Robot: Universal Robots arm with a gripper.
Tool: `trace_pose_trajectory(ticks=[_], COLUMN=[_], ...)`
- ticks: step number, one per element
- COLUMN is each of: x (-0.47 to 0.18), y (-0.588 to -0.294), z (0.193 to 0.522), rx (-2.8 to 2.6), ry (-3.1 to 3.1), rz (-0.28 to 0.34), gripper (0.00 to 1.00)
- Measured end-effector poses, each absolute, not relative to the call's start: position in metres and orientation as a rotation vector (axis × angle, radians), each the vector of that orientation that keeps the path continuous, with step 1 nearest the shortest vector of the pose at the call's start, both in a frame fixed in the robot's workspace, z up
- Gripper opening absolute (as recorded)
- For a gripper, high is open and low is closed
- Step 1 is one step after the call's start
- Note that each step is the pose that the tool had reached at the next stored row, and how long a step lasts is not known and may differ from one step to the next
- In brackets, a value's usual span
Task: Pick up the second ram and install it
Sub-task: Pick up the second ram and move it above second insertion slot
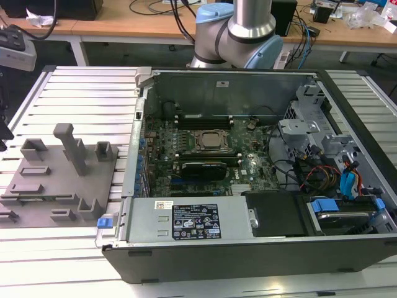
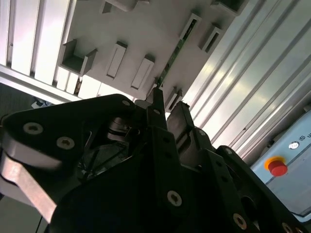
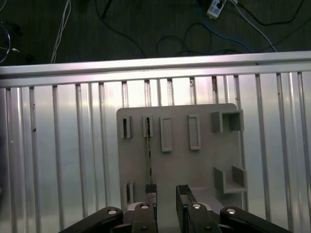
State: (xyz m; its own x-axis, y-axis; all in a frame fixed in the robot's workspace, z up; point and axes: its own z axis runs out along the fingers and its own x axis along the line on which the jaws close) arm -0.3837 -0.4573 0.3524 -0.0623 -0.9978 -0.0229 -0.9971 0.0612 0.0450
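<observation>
Green second ram point(image 3: 148, 155), edge-up in fixture point(image 3: 204, 167), just beyond end effector point(image 3: 166, 195)

A bare strip of ribbed desk point(image 3: 58, 160) was left between the grey fixture plate point(image 3: 204, 165) and the desk's edge. Passage over the plate was narrowed by raised slot holders point(image 3: 166, 133), bracket blocks point(image 3: 228, 179), a tall post point(image 1: 68, 146) and the upright second ram point(image 3: 148, 160). One side of the plate was closed off by the computer case point(image 1: 248, 257).
</observation>
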Motion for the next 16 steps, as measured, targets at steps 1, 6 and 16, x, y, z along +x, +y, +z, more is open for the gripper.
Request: trace_pose_trajectory(ticks=[1, 6, 16], x=[-0.384, -0.384, -0.384], y=[-0.457, -0.457, -0.457], z=[0.352, 0.347, 0.332], rx=[2.141, 2.141, 2.141], ry=[-2.278, -2.278, -2.278], rz=[-0.076, -0.076, -0.076], gripper=[0.30, 0.30, 0.30])
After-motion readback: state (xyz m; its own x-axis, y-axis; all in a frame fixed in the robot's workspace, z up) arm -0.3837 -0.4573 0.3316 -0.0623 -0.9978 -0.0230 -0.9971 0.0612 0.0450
